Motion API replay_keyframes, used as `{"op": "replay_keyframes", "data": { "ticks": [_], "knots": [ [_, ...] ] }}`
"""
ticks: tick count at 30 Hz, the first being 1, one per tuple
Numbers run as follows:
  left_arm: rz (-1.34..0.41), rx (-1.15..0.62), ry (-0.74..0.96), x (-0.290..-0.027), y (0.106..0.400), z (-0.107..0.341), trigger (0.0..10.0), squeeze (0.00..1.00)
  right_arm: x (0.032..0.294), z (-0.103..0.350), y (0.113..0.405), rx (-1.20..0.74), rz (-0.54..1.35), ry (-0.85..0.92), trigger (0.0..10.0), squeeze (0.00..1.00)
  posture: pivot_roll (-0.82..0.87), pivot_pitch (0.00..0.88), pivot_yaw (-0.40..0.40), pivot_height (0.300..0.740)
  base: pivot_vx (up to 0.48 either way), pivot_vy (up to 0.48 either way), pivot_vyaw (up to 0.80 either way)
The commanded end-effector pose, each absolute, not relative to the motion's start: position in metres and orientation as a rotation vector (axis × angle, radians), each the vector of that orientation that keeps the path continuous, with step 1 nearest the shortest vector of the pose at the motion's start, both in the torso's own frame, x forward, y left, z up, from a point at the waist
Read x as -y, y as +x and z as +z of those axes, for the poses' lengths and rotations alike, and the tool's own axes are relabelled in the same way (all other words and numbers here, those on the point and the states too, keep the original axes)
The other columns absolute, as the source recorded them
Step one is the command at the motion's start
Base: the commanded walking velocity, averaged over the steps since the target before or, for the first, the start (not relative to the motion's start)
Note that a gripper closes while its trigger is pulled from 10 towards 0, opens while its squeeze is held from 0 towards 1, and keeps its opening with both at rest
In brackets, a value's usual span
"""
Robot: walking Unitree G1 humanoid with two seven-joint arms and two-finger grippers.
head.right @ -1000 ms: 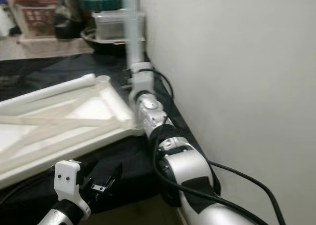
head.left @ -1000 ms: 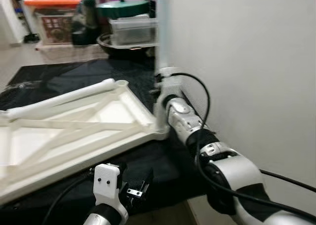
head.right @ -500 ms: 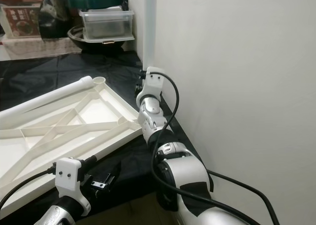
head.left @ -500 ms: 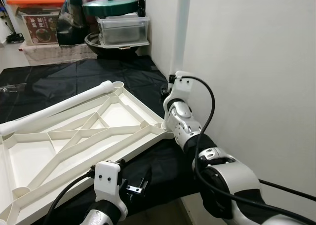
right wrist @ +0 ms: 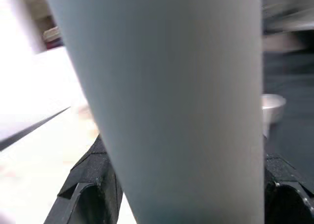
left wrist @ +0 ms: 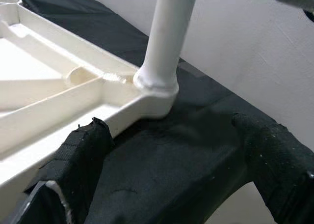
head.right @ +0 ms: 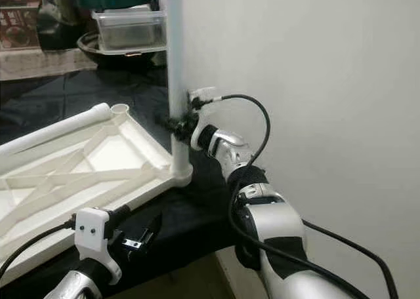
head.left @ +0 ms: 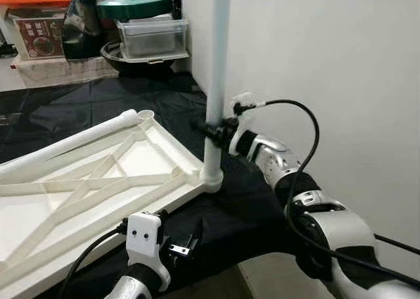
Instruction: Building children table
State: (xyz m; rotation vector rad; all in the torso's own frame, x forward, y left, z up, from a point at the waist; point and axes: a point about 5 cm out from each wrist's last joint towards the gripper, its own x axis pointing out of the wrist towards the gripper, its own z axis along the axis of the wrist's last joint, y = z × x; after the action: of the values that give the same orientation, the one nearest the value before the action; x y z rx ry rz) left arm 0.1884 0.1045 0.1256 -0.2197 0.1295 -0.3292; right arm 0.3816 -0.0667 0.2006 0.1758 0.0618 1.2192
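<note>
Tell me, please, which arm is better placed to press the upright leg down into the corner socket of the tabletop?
The right. Its hand is already clamped on the upright leg, which stands in the corner socket of the tabletop. The left hand hangs open, low at the near edge, holding nothing.

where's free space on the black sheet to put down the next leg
Bare black sheet lies between the upturned white tabletop and the stacked containers by the wall. It is crowded at the near corner, where the right gripper holds the upright leg and the left gripper hovers.
</note>
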Motion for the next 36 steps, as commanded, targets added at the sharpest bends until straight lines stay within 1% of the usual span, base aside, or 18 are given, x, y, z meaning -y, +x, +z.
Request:
{"op": "replay_keyframes", "data": {
  "ticks": [1,6,8,9,10,11,13,15,17,18,22,23,25,27,28,30,35,36],
  "knots": [
    [-0.362,-0.149,-0.227,-0.101,0.186,0.123,10.0,0.0,0.053,0.199,0.371,-0.084,1.4,0.142,10.0,0.0,0.04,0.0,-0.04,0.74,0.0,0.0,0.0],
    [-0.473,-0.15,-0.286,-0.09,0.178,0.127,10.0,0.0,0.035,0.201,0.359,-0.098,1.609,0.097,10.0,0.0,0.04,0.0,-0.04,0.74,0.0,0.0,0.0],
    [-0.473,-0.15,-0.286,-0.09,0.178,0.127,10.0,0.0,0.035,0.201,0.359,-0.098,1.609,0.097,10.0,0.0,0.04,0.0,-0.04,0.74,0.0,0.0,0.0],
    [-0.486,-0.152,-0.291,-0.088,0.176,0.128,10.0,0.0,0.028,0.202,0.357,-0.091,1.646,0.085,4.4,0.0,0.05,0.0,-0.045,0.74,0.0,0.0,0.0],
    [-0.486,-0.152,-0.291,-0.088,0.176,0.128,10.0,0.0,0.028,0.202,0.357,-0.091,1.646,0.085,4.4,0.0,0.05,0.0,-0.045,0.74,0.0,0.0,0.0],
    [-0.486,-0.153,-0.29,-0.088,0.176,0.127,10.0,0.0,0.021,0.204,0.356,-0.083,1.644,0.079,0.0,0.0,0.05,0.0,-0.047,0.74,0.0,0.0,0.0],
    [-0.475,-0.154,-0.284,-0.088,0.176,0.127,10.0,0.0,0.013,0.205,0.357,-0.064,1.59,0.063,0.0,0.0,0.05,0.0,-0.048,0.74,0.0,0.0,0.0],
    [-0.451,-0.154,-0.274,-0.091,0.177,0.125,10.0,0.0,0.002,0.204,0.369,-0.049,1.309,0.008,0.0,0.0,0.05,0.0,-0.047,0.74,0.0,0.0,0.0],
    [-0.451,-0.154,-0.274,-0.091,0.177,0.125,10.0,0.0,0.002,0.204,0.369,-0.049,1.309,0.008,0.0,0.0,0.05,0.0,-0.047,0.74,0.0,0.0,0.0],
    [-0.45,-0.153,-0.274,-0.091,0.178,0.125,10.0,0.0,0.002,0.203,0.374,-0.064,1.208,0.006,0.0,0.0,0.05,0.0,-0.047,0.74,0.0,0.0,0.0],
    [-0.43,-0.151,-0.259,-0.092,0.181,0.123,10.0,0.0,0.034,0.196,0.401,-0.14,0.554,0.044,0.0,0.0,0.03,0.0,-0.042,0.74,0.0,0.0,0.0],
    [-0.429,-0.151,-0.259,-0.093,0.181,0.123,10.0,0.0,0.04,0.195,0.404,-0.148,0.469,0.046,0.0,0.0,0.03,0.0,-0.042,0.74,0.0,0.0,0.0],
    [-0.429,-0.152,-0.26,-0.093,0.181,0.123,10.0,0.0,0.043,0.194,0.405,-0.149,0.432,0.045,0.0,0.0,0.03,0.0,-0.042,0.74,0.0,0.0,0.0],
    [-0.424,-0.151,-0.257,-0.093,0.183,0.123,10.0,0.0,0.067,0.189,0.409,-0.163,0.161,0.086,0.0,0.0,0.03,0.0,-0.045,0.74,0.0,0.0,0.0],
    [-0.424,-0.151,-0.257,-0.093,0.183,0.123,10.0,0.0,0.067,0.189,0.409,-0.163,0.161,0.086,0.0,0.0,0.03,0.0,-0.045,0.74,0.0,0.0,0.0],
    [-0.424,-0.151,-0.25,-0.093,0.183,0.123,10.0,0.0,0.076,0.181,0.408,-0.185,-0.013,0.156,0.0,0.0,0.03,0.0,-0.04,0.74,0.0,0.0,0.0],
    [-0.427,-0.152,-0.245,-0.092,0.183,0.122,10.0,0.0,0.063,0.176,0.402,-0.194,-0.082,0.211,0.0,0.0,0.03,0.0,-0.038,0.74,0.0,0.0,0.0],
    [-0.428,-0.152,-0.244,-0.092,0.184,0.122,10.0,0.0,0.051,0.177,0.4,-0.194,-0.037,0.233,8.4,0.0,0.03,0.0,-0.038,0.74,0.0,0.0,0.0]
  ]
}}
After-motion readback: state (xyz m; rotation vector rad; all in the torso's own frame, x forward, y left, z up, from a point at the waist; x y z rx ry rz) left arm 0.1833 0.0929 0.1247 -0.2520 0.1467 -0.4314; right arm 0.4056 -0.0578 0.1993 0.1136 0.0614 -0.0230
